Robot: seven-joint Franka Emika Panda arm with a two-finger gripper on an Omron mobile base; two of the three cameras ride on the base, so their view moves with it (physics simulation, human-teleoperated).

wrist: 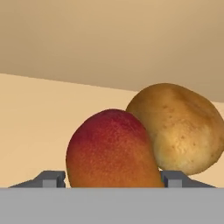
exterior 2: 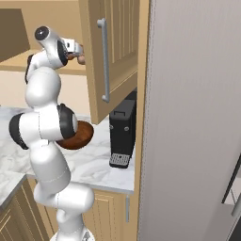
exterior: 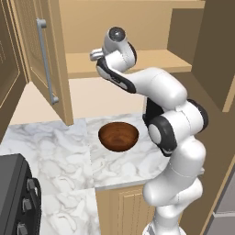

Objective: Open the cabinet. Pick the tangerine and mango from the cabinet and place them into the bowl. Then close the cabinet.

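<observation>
While one potato (wrist: 181, 129) sits beside, the spread fingers (wrist: 113, 180) flank one mango (wrist: 111, 151).

On the cabinet shelf (exterior: 151, 62), a potato (wrist: 183, 129) sits touching the mango (wrist: 111, 151) on one side, crowding the hand (wrist: 111, 181) there; the mango's other side stands open and bare.

Kitchen: marble counter (exterior: 59, 151), wall cabinet (exterior: 46, 59).
</observation>
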